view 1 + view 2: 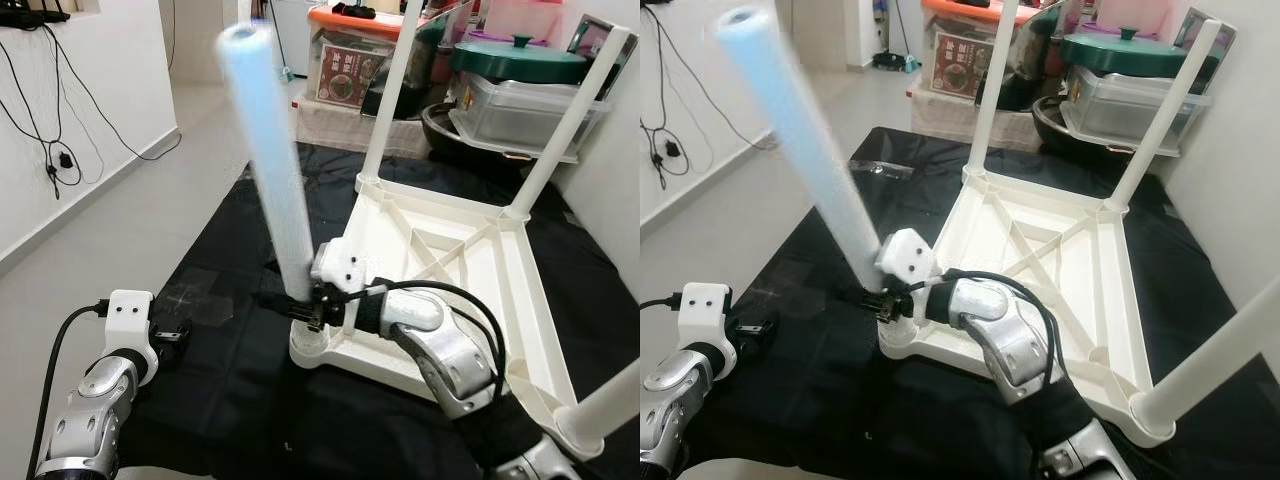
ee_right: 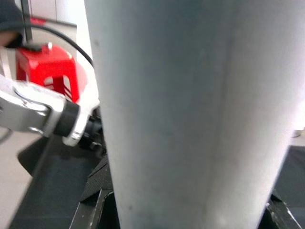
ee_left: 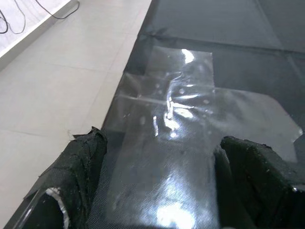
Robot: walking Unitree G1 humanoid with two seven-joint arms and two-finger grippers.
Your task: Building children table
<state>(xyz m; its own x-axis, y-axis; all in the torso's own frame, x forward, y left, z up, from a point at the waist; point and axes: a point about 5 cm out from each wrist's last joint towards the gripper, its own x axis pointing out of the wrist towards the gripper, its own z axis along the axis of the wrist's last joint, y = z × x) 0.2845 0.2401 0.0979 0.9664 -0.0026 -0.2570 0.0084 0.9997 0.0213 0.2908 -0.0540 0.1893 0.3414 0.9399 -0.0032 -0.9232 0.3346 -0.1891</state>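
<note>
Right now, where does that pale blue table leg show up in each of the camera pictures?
Left eye view: blue leg rises left of centre, tilted.
Right eye view: it leans in the upper left.
Left wrist view: not seen here.
Right wrist view: it stands close up, centre.
Shared landmark: the upturned white table, at whose corner the leg stands.

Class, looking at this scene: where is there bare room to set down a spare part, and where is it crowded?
Free: the black mat between the left gripper and the upturned table, and the tiled floor beside it. Crowded: the storage boxes behind the table.
</note>
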